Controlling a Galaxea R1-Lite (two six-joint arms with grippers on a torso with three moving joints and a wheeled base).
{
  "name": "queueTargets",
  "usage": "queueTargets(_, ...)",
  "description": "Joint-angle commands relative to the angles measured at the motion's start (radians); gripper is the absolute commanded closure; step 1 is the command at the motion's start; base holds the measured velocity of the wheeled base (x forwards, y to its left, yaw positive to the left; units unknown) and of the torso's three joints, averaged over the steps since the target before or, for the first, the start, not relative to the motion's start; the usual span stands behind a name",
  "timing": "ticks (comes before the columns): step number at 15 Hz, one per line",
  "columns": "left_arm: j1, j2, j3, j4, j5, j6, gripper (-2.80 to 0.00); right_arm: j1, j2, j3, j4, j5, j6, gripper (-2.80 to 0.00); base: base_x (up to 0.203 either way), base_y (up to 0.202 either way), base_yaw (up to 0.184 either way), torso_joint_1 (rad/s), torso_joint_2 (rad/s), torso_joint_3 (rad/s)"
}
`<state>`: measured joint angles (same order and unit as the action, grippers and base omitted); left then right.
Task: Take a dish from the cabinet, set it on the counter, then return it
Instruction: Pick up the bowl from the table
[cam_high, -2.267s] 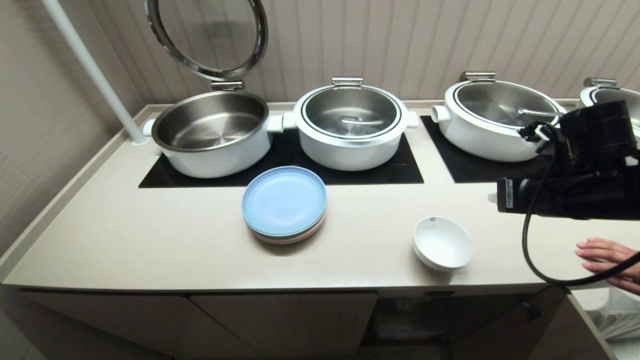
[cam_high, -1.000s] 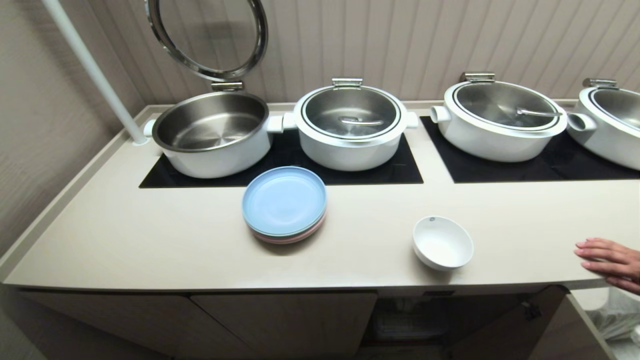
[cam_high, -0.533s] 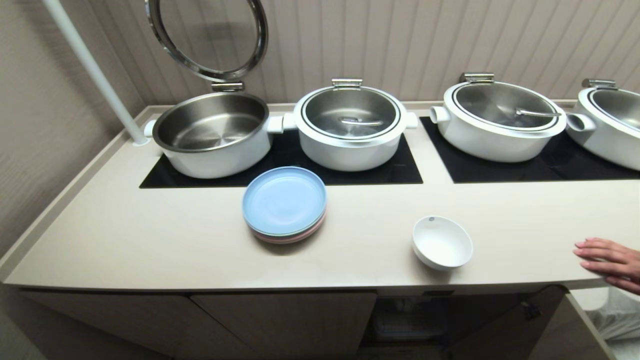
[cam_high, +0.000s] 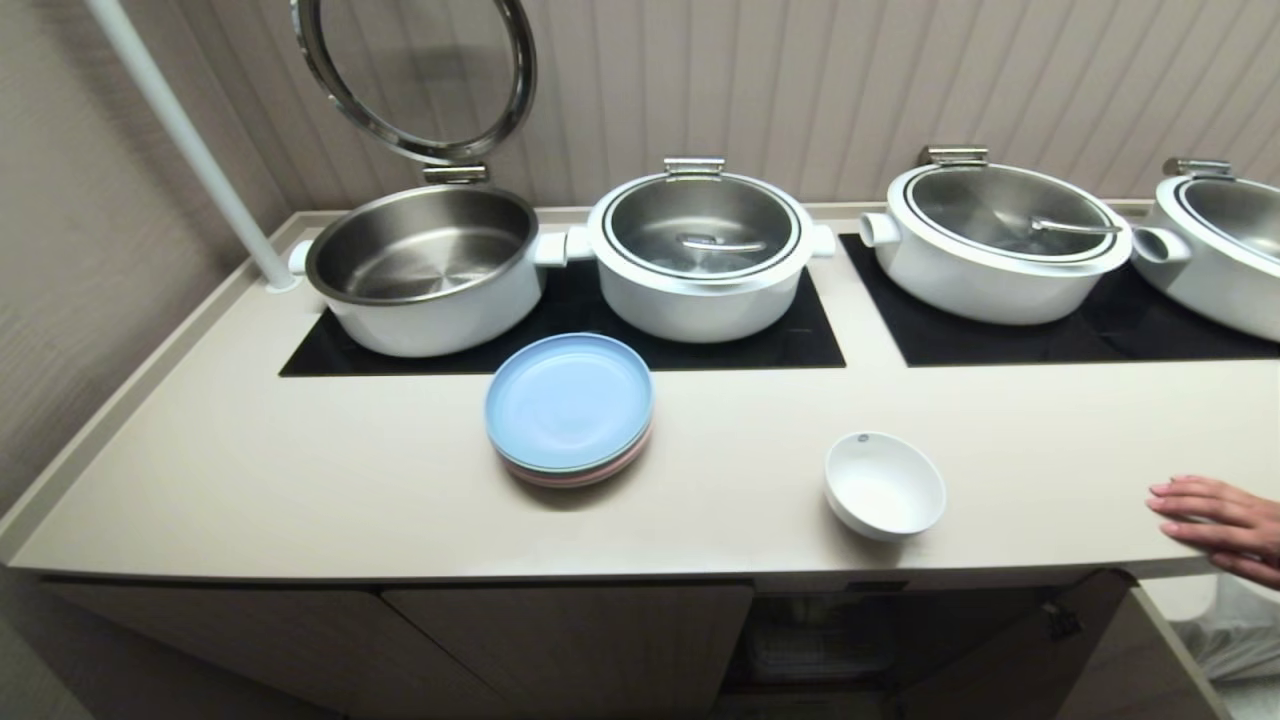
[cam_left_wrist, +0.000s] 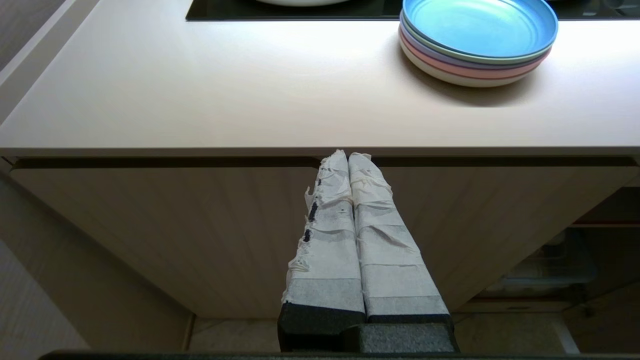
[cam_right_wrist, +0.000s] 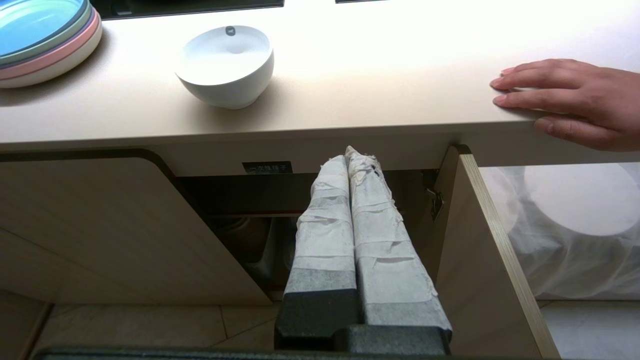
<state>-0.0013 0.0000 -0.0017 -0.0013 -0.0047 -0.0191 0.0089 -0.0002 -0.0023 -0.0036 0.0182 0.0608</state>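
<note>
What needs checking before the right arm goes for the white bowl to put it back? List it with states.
1. Dish upright on the counter, apart from the plates: ok.
2. Cabinet door open: ok.
3. Right gripper empty, shut, below the counter edge: not ok, must open.
4. Left gripper shut, parked low: ok.
5. Person's hand resting on the counter's edge near the open door: not ok.
6. Free room on the shelf inside: cannot tell.
</note>
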Motion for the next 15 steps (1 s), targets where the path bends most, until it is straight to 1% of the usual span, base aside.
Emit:
queueTargets(1,0.0,0.0,0.0,0.0,0.0,-0.001,0.0,0.0,0.0,-0.001,-0.001,0.0,0.001,0.0,0.0,0.0,0.0,0.0,0.0,0.0)
queueTargets(15,0.0,0.0,0.0,0.0,-0.001,-0.001,0.0,0.0,0.0,-0.001,-0.003,-0.001,-0.002,0.0,0.0,0.0,0.0,0.0,0.0,0.0)
